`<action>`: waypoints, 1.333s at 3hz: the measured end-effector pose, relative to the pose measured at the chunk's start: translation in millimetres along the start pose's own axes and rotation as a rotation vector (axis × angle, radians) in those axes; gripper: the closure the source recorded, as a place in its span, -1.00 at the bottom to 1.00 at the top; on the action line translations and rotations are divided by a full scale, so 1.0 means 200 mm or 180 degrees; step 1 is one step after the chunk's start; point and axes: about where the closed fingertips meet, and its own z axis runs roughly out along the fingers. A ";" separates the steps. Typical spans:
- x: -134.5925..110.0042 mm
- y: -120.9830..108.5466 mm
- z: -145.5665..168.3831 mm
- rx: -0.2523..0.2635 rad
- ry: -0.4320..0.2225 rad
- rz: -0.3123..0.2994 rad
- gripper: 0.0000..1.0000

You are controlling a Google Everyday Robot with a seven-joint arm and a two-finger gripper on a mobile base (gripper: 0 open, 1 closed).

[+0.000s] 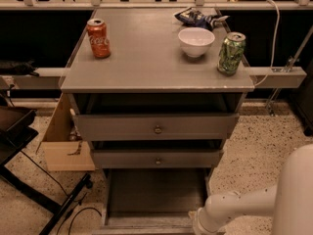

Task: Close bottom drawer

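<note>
1. One bottom drawer (155,196), lowest of three in the grey cabinet, is pulled well out toward the camera, its tray in full view.
2. One hand (196,226) is at the lower frame edge, just beside the drawer's front right corner. It is mostly cut off, so released or clenched: cannot tell.
3. One white arm (244,204) comes in from the lower right.
4. One middle drawer (157,158) and one top drawer (156,127) sit above, each with one round knob.
5. The counter (146,70) carries two cans, a red can (98,38) and a green can (231,53), plus one white bowl (196,41) and one snack bag (198,17).
6. One cardboard box (61,141) is on the floor left of the cabinet.
</note>
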 end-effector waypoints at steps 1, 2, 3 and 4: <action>0.11 0.02 0.28 -0.0149 -0.0032 0.0090 -1.00; 0.12 0.06 0.35 -0.0227 -0.0043 0.0125 -1.00; 0.10 0.09 0.29 -0.0174 -0.0057 0.0056 -1.00; 0.10 0.16 0.22 -0.0117 -0.0028 -0.0052 -0.61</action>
